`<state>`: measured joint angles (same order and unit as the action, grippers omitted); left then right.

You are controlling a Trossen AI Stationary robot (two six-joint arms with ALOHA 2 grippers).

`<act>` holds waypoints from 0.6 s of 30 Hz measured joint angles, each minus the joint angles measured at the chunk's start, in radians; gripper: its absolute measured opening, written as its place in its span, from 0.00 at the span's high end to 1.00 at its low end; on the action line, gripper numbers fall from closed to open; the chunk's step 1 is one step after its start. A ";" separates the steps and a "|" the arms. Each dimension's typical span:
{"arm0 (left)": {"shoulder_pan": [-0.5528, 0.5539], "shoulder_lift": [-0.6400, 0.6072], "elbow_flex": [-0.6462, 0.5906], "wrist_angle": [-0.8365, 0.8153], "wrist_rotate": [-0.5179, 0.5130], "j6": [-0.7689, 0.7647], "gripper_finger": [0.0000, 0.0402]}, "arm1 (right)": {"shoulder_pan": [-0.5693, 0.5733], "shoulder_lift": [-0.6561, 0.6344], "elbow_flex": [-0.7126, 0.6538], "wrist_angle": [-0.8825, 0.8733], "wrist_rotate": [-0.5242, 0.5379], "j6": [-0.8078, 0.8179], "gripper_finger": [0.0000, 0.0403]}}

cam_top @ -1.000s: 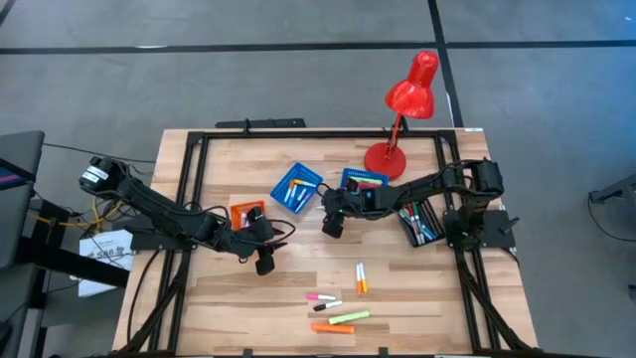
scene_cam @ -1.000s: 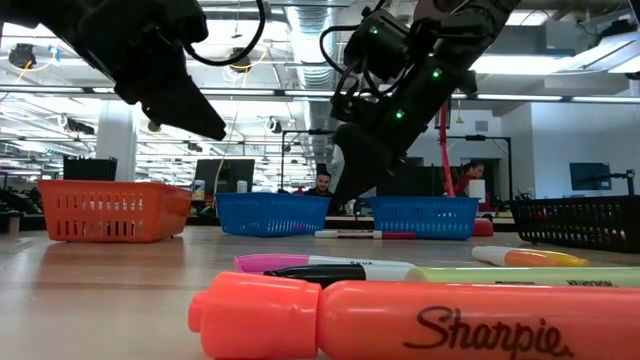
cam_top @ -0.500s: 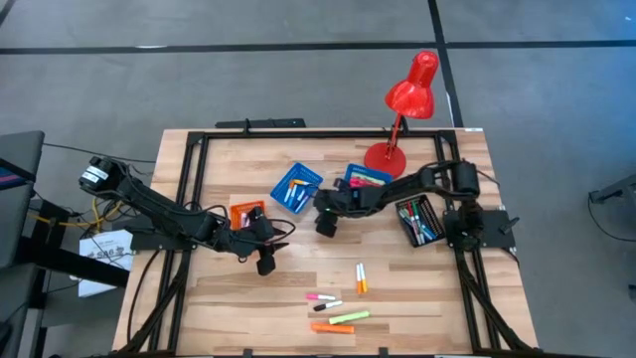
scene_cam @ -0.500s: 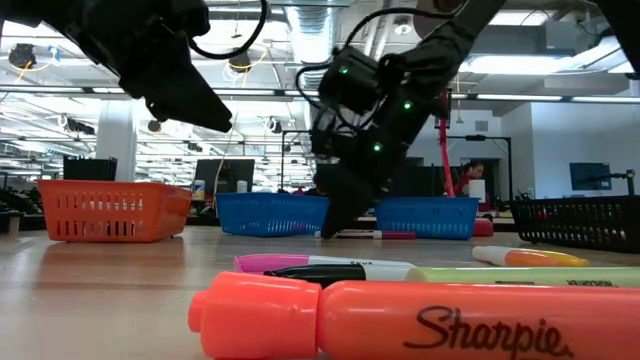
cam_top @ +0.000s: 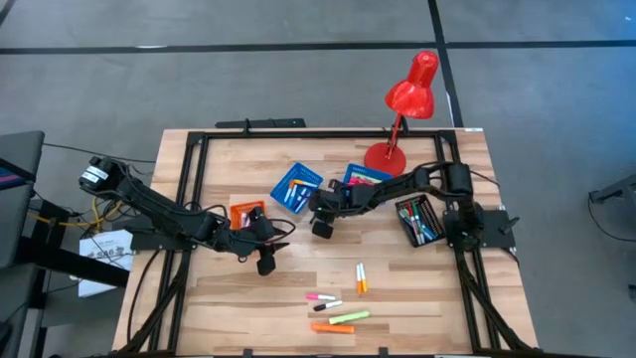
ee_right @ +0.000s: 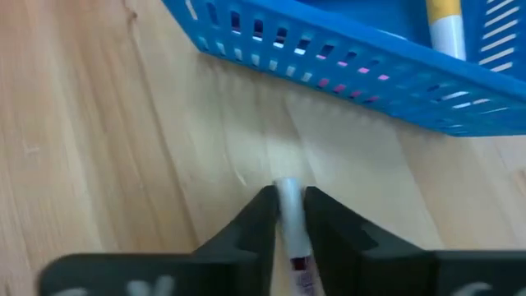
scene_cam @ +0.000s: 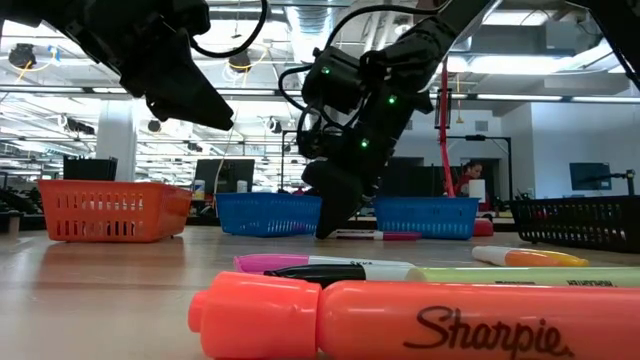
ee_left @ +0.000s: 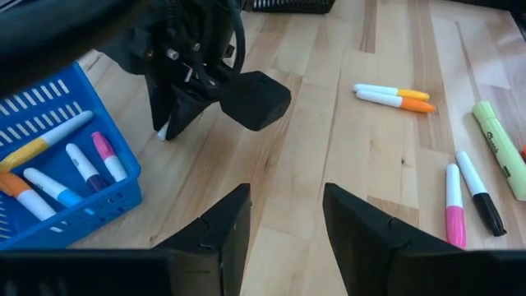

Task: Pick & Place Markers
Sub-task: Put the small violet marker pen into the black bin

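Just beside the right gripper (ee_right: 286,215), a blue tray (ee_right: 345,66), marker (ee_right: 290,205) between.

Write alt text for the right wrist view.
The right gripper has its jaws closed around a white-bodied marker lying on the wooden table. Just beyond it stands the slatted wall of a blue tray, with another marker inside.

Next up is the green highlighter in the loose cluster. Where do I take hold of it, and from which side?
Grip the green highlighter on the half away from the orange marker, coming straight down from above and pinching across the barrel. It lies flat on the wood. Its other end sits close to the orange marker and the black marker, so the far half probably leaves more room.
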<state>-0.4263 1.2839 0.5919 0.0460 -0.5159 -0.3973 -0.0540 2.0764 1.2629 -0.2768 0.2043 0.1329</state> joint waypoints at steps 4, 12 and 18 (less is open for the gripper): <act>0.000 0.000 0.000 0.000 0.000 0.000 0.63 | 0.000 0.002 -0.001 -0.003 0.000 -0.002 0.96; 0.000 0.000 0.000 0.000 0.000 0.000 0.63 | 0.023 0.001 0.009 0.008 -0.010 0.014 0.87; 0.000 0.000 0.000 0.000 0.000 0.000 0.63 | 0.026 0.007 0.084 -0.120 -0.034 0.128 0.96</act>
<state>-0.4263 1.2839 0.5919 0.0463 -0.5156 -0.3973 -0.0279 2.0838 1.3464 -0.3968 0.1703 0.2608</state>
